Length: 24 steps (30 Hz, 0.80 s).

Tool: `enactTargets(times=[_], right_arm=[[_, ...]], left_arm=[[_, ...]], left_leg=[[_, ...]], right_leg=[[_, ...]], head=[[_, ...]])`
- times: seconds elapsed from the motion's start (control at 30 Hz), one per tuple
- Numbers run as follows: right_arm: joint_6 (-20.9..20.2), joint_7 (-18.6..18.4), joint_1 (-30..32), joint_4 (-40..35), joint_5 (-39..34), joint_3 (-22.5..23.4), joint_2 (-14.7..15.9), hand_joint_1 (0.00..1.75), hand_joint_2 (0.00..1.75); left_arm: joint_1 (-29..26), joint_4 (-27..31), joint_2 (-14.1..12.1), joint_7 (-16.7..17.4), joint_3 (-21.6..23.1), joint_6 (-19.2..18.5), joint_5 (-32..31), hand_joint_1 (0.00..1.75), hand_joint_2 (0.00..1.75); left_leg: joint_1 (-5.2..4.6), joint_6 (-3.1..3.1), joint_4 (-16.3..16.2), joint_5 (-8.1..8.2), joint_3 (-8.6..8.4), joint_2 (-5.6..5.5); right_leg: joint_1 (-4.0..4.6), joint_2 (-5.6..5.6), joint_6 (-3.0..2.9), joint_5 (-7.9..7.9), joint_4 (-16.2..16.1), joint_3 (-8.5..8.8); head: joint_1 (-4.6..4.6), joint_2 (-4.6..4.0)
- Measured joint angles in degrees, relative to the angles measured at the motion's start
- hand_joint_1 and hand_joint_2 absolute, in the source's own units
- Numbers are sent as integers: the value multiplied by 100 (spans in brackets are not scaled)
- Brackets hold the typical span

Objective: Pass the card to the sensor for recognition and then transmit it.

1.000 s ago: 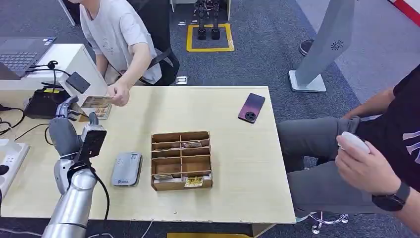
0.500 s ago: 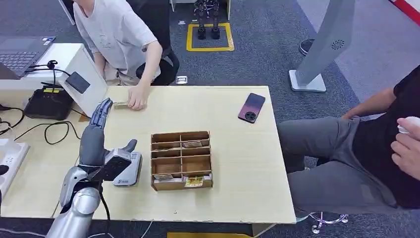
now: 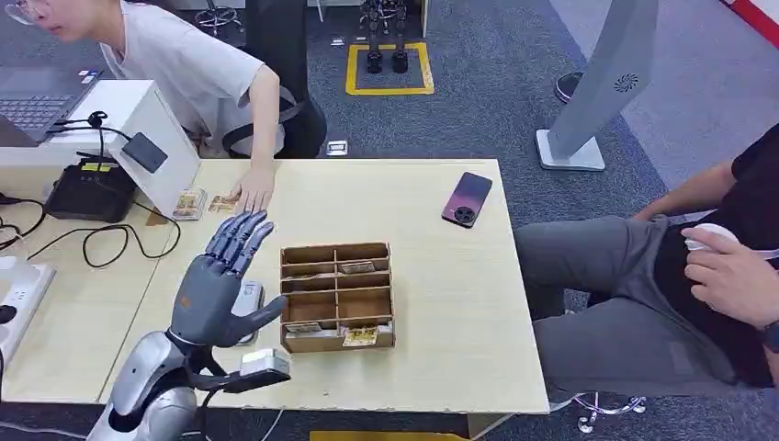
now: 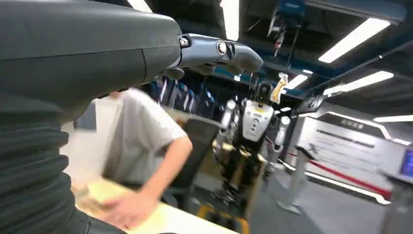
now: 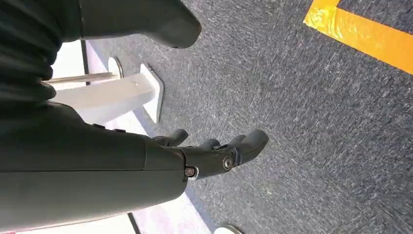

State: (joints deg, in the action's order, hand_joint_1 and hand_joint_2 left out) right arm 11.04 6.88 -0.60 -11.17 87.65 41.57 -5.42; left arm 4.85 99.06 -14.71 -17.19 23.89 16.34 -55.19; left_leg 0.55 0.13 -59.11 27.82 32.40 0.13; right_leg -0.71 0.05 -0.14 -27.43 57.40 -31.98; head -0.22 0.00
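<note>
my left hand (image 3: 216, 285) hangs over the bench (image 3: 441, 303), fingers spread, just beside the wooden box (image 3: 336, 296). ahead, a person's hand (image 3: 253, 195) lies flat near the cards (image 3: 189, 204). bare bench lies between box and phone (image 3: 466, 198).

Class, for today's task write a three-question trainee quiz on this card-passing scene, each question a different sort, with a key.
1. True or false: the left hand holds a card.
2. What lies near the table's far right edge? A) phone B) mug C) stapler
3. Whose hand rests by the cards at the far left?

Key: 1 false, it is open, fingers spread. 2 A, the phone. 3 The person's hand.
</note>
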Motion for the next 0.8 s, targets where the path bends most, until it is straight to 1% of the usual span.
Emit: enactTargets(times=[0.03,0.13,0.27,0.4,0.57,0.67,0.8], right_arm=[[2,11,-1,-2,5,4,0,0,175],[11,9,-3,-2,40,13,0,0,175],[9,-24,-7,-2,44,22,0,0,175],[2,-15,-9,-2,44,33,0,0,175],[0,2,-8,-2,44,35,0,0,175],[0,-9,-9,-2,46,35,0,0,175],[0,-24,-9,-2,46,39,-2,0,175]], left_arm=[[4,-7,-46,91,118,58,-210,0,175],[35,-99,-94,272,404,143,-455,0,175],[71,-256,-102,488,636,191,-594,0,175],[137,-441,-83,711,695,184,-686,0,175],[159,-673,-65,788,703,195,-763,0,175],[164,-782,-37,906,703,221,-782,0,175],[208,-944,27,1205,677,276,-867,0,175]], left_leg=[[0,0,0,0,-1,0],[0,0,0,0,0,0],[1,0,0,-1,-1,1],[1,0,0,-1,-1,0],[1,0,0,-1,-1,1],[0,0,0,-1,0,0],[0,0,0,-1,0,0]], right_leg=[[0,0,0,0,0,0],[0,-1,0,0,0,0],[0,1,0,1,0,-1],[0,1,0,1,0,-1],[0,1,0,1,0,-2],[0,1,0,1,0,-2],[0,1,0,1,0,-1]], head=[[0,0],[0,0],[0,0],[-2,0],[-2,0],[0,0],[0,0]])
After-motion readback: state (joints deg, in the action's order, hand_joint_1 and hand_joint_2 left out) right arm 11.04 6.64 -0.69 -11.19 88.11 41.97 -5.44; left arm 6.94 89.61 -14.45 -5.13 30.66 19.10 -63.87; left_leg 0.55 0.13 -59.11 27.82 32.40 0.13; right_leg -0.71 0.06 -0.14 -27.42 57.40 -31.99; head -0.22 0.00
